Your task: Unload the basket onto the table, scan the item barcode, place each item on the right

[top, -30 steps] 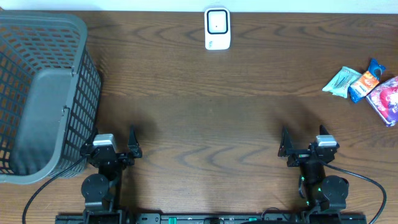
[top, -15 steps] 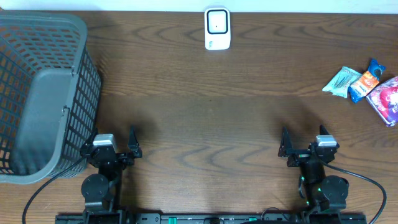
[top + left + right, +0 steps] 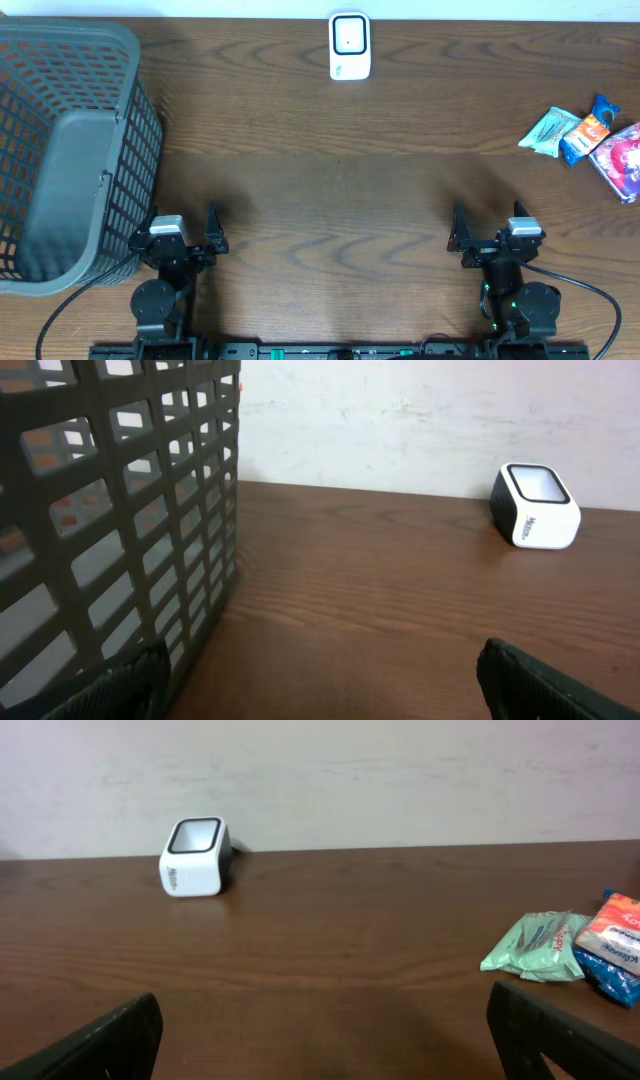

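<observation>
A green foil packet, a blue and orange packet and a red and pink packet lie bunched together at the far right edge of the dark brown wooden surface. Each touches the one beside it, and the red and pink packet is partly cut off by the frame. No barcode can be made out on any of them.

A white box-shaped scanner with a dark-rimmed window on top stands at the middle of the far edge, well apart from the packets. In the right wrist view it sits to the left with the packets low on the right, in front of a pale wall.

The right tool rests near the front edge, well apart from the packets. Its jaws are spread wide and hold nothing; its dark fingers frame bare wood.

The left tool rests near the front edge on the other side, also spread wide and empty. It is just beside a dark grey plastic lattice basket, which fills the surface's left end and the left of its wrist view.
</observation>
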